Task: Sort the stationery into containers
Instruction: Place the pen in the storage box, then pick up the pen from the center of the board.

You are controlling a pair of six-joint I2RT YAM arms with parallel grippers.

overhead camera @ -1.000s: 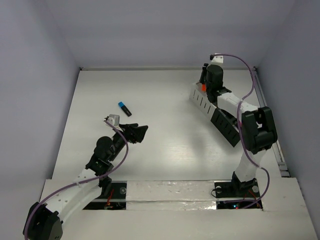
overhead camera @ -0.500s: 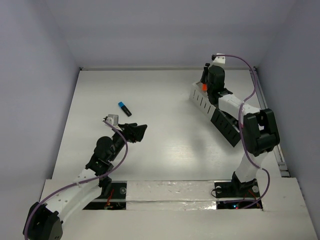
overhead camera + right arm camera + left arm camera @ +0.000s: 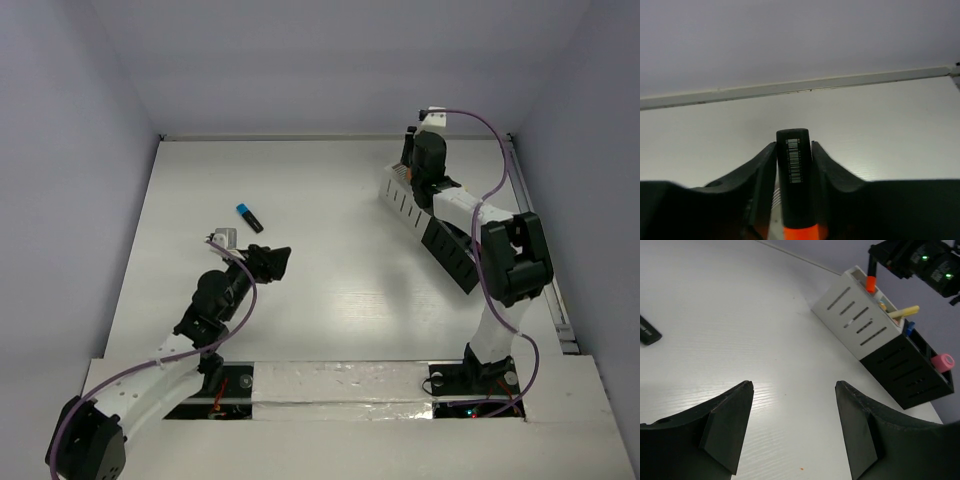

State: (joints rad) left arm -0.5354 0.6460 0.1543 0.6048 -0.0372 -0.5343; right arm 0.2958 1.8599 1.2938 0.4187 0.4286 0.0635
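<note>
Whereas its orange cap showed clearly from above a second ago, the black marker (image 3: 794,172) now sits lower, cap down at the mouth of the far white container (image 3: 852,315), clamped by the right gripper (image 3: 793,148). The left gripper (image 3: 794,386) hovers empty with its jaws apart, nearer than the blue-capped marker (image 3: 249,217).

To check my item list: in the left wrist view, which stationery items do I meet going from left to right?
black marker → orange-capped marker → yellow marker → pink cylinder
</note>
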